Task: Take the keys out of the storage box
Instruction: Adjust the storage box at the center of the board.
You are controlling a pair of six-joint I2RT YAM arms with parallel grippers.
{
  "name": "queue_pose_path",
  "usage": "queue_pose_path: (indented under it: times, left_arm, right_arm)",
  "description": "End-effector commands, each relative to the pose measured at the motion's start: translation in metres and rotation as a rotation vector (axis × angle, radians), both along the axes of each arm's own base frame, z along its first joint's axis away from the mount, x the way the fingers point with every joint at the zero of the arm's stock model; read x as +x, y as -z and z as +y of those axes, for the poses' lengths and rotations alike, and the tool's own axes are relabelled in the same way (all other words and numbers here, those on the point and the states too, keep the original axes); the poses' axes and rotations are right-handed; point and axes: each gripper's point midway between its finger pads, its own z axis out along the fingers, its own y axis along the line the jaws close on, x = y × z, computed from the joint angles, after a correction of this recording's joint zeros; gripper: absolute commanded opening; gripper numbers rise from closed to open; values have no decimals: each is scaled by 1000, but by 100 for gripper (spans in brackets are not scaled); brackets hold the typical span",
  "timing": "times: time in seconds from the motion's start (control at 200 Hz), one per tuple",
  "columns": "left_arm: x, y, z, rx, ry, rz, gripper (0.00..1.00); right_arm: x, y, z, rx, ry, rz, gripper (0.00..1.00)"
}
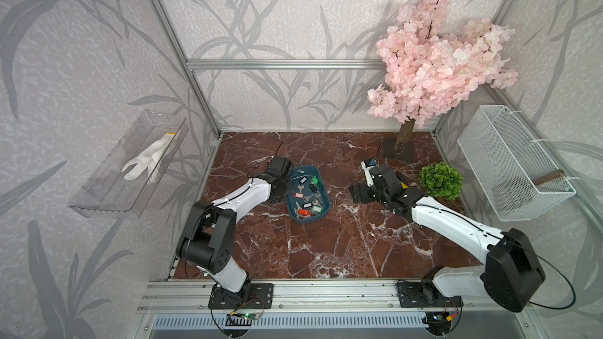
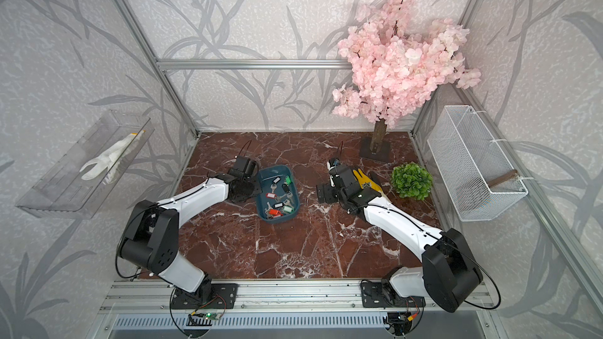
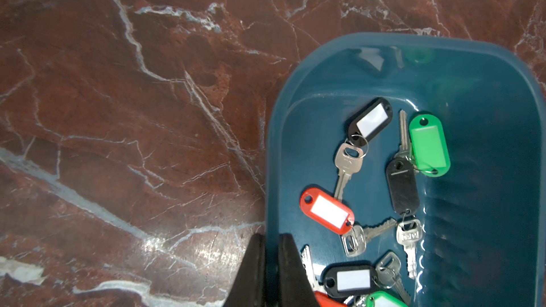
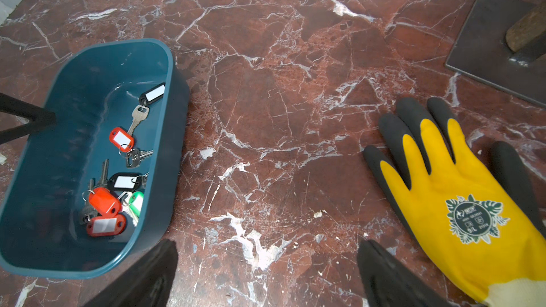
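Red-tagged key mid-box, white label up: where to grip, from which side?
Probably the red tag, pinched across its narrow width, from straight above. It lies flat with mostly open floor along both long edges, away from the storage box walls; its key is thinner, giving less to pinch.

You have a red marble tabletop (image 1: 326, 249), grey leaf-patterned walls (image 1: 277, 11), a clear shelf (image 1: 98, 197) at nine o'clock, a white mesh basket (image 1: 502, 158) at three o'clock.

Red-brown, white-veined marble table (image 1: 326, 249). Directly on it, 4 things: teal storage box (image 1: 306, 168); right of the box, yellow-and-grey glove (image 4: 461, 202) lying flat; farther right, green leafy ball (image 1: 441, 180); right and rearward, dark square tree base (image 1: 408, 154).
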Motion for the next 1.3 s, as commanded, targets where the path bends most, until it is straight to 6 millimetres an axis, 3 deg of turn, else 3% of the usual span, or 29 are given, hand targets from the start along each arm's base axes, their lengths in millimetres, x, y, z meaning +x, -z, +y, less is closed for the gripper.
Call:
queue_pose_path:
  times: [0.0, 0.39, 0.505, 0.715, 0.815, 0.995, 1.3]
  left_arm:
    - [-19, 9, 10, 5, 87, 79, 9]
    - [-15, -4, 37, 143, 198, 139, 8]
    - [-6, -9, 38, 164, 203, 134, 16]
    - [2, -27, 36, 156, 188, 92, 43]
    - [-4, -40, 31, 112, 181, 69, 53]
    - [-25, -57, 6, 31, 194, 57, 60]
    - [-45, -37, -26, 22, 193, 132, 61]
  right_arm:
    - [-4, -1, -3, -9, 7, -1, 99]
    - [-6, 4, -3, -15, -1, 8, 99]
    - [-7, 6, -4, -14, 1, 10, 99]
    - [-7, 2, -2, -1, -6, 6, 99]
    - [-7, 0, -3, 0, -5, 2, 99]
    - [-6, -1, -2, 6, -1, -7, 99]
    - [-3, -2, 0, 15, -2, -11, 99]
